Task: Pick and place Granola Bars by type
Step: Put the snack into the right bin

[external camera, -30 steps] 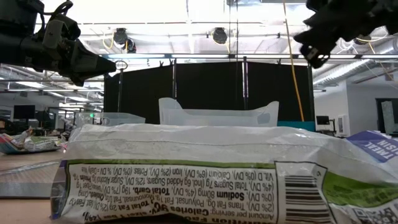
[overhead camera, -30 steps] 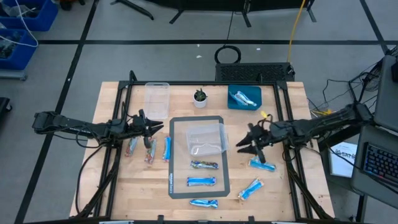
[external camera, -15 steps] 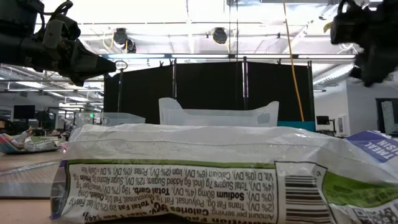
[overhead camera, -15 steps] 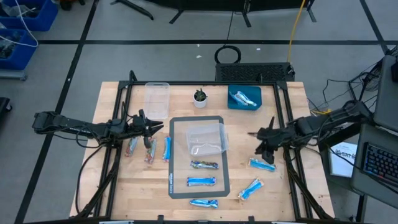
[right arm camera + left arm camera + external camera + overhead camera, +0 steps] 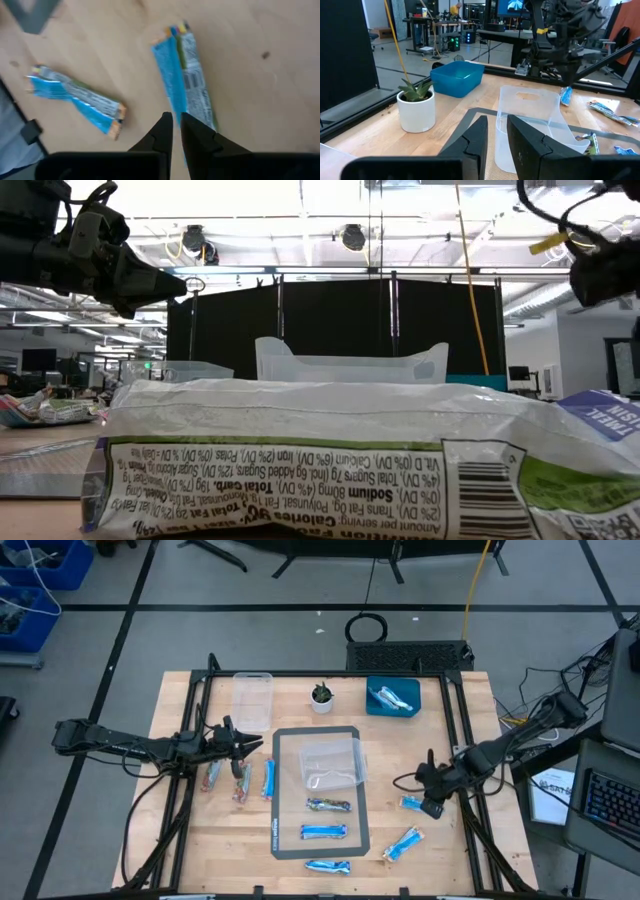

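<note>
Right gripper, jaws nearly pressed together, above a blue granola bar on the wooden desk; left gripper jaws slightly spread, empty.

Two slim dark jointed arms, looped black cables, yellow tag on right wrist, black tapered jaws

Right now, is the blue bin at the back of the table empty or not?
Not empty. The high view shows the blue bin holding at least one light blue bar; the exact count cannot be told.

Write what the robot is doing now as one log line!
right claw: nearly shut over blue bar, not gripping | left claw: waiting above left bars | bin: holds bars
</note>
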You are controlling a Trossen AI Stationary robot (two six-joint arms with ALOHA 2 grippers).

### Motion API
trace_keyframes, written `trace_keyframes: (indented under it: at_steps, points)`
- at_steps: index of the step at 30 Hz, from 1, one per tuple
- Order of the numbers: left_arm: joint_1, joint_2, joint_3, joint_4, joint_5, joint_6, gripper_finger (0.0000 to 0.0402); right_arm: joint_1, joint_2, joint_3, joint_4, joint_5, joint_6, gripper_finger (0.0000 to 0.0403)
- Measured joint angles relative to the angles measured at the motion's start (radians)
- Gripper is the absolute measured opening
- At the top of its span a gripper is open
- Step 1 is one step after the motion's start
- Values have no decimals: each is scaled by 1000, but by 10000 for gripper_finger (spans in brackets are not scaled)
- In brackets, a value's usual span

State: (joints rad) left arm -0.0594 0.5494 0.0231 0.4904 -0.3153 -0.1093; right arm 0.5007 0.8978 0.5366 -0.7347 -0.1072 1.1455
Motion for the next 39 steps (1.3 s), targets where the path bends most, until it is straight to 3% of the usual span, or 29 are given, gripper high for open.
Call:
trace_keyframes:
  at_steps: [6,12,21,39]
  points:
    - [0,0,0,0,0,0,79,-1,0,-55,33,-6,55,29]
    - [0,0,0,0,0,0,79,-1,0,-103,125,-79,74,29]
    - [0,0,0,0,0,0,79,-1,0,-126,172,-82,66,29]
    - [0,0,0,0,0,0,79,-1,0,-126,185,-74,-133,1]
